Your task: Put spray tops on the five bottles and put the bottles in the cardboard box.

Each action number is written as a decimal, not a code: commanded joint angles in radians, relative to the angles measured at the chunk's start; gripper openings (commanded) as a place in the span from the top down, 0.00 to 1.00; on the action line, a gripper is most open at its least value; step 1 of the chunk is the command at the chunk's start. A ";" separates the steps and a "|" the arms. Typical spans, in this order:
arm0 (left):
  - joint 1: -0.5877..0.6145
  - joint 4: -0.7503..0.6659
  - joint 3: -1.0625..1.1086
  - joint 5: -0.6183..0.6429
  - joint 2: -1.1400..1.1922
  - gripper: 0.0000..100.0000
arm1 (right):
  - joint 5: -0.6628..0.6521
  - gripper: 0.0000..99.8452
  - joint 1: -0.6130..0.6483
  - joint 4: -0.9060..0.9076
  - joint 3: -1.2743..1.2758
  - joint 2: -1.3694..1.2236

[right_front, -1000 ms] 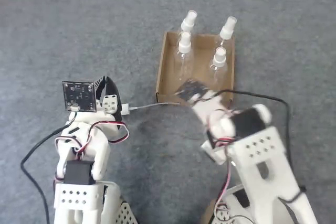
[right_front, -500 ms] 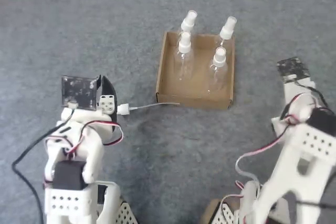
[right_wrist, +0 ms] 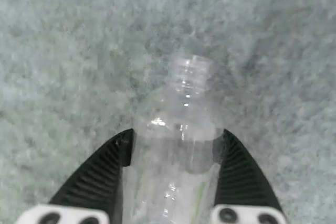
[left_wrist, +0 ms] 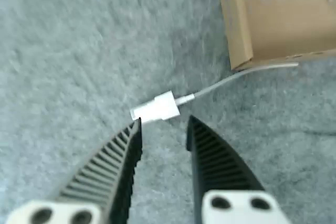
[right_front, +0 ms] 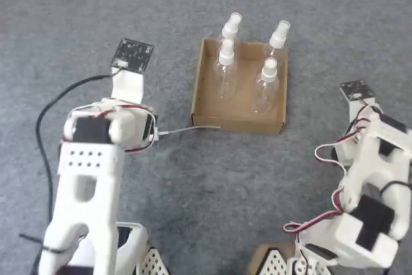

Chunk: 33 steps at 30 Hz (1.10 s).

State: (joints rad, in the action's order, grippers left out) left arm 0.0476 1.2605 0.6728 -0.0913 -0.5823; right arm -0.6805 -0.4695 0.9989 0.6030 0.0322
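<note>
The cardboard box [right_front: 197, 88] [left_wrist: 273, 24] holds several clear bottles [right_front: 225, 69] standing upright with white spray tops on. A loose white spray top [left_wrist: 156, 108] lies on the carpet near the box's front left corner, its thin tube [right_front: 187, 131] running toward the box. My left gripper [left_wrist: 164, 123] hangs open just short of this spray top, not touching it. A clear uncapped bottle [right_wrist: 185, 93] sits between the fingers of my right gripper [right_wrist: 176, 137], which stands open, the fingers close along the bottle's shoulders. The right arm [right_front: 370, 159] is to the right of the box.
Grey carpet [right_front: 257, 185] covers the table. The left arm's body [right_front: 90, 172] stands over the near left, with a black cable [right_front: 48, 114] looping beside it. Open carpet lies between the two arms in front of the box.
The right arm swung from the box's front edge out to the right side. The left arm lowered and turned its gripper, its wrist camera moving farther away and toward the box.
</note>
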 commanded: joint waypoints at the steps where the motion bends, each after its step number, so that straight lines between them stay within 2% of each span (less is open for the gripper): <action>1: 0.009 -0.046 -0.048 0.023 0.052 0.86 | 0.051 0.78 -0.015 -0.010 -0.087 -0.015; 5: 0.009 -0.074 -0.056 0.025 0.160 0.86 | 0.049 0.72 -0.008 0.028 -0.103 -0.013; 10: 0.046 -0.186 -0.056 0.049 0.299 0.86 | 0.049 0.69 -0.010 0.119 -0.163 -0.013; 20: 0.048 -0.388 -0.058 0.061 0.468 0.86 | 0.055 0.69 -0.008 0.176 -0.198 -0.013; 26: -0.002 -0.474 -0.059 0.104 0.555 0.86 | 0.057 0.69 -0.008 0.177 -0.198 -0.013; 30: -0.051 -0.465 -0.058 0.101 0.589 0.86 | 0.055 0.69 -0.013 0.177 -0.195 -0.013; 33: -0.072 -0.437 -0.053 0.038 0.592 0.86 | 0.054 0.69 -0.013 0.177 -0.193 -0.013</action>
State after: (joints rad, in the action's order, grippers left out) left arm -0.0077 0.8078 0.6713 -0.0069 0.0222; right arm -0.6360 -0.4726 1.1676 0.4634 0.0092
